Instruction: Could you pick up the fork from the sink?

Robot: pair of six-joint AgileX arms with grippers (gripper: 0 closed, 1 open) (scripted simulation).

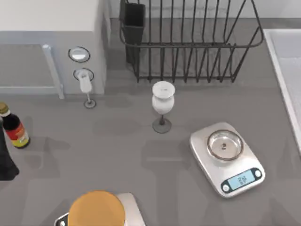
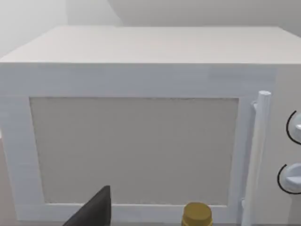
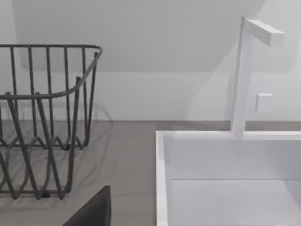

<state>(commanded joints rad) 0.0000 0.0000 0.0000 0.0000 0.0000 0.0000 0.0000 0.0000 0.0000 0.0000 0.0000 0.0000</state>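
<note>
Grey desk [image 1: 117, 141] runs out at three o'clock to the pale sink [image 1: 282, 56], nearer my right arm, whose wrist view faces its basin [image 3: 225, 197]; the fork presumably lies inside unseen, its axis unknown, and I cannot tell either pincer's opening.

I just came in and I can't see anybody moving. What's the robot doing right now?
Nothing is being held yet. The job is to get a fork out of the sink, the white basin at the table's right edge with a tap behind it. The right wrist camera looks toward that sink and the black wire dish rack. The left wrist camera faces the microwave. A wine glass and a kitchen scale stand untouched on the table.
</note>
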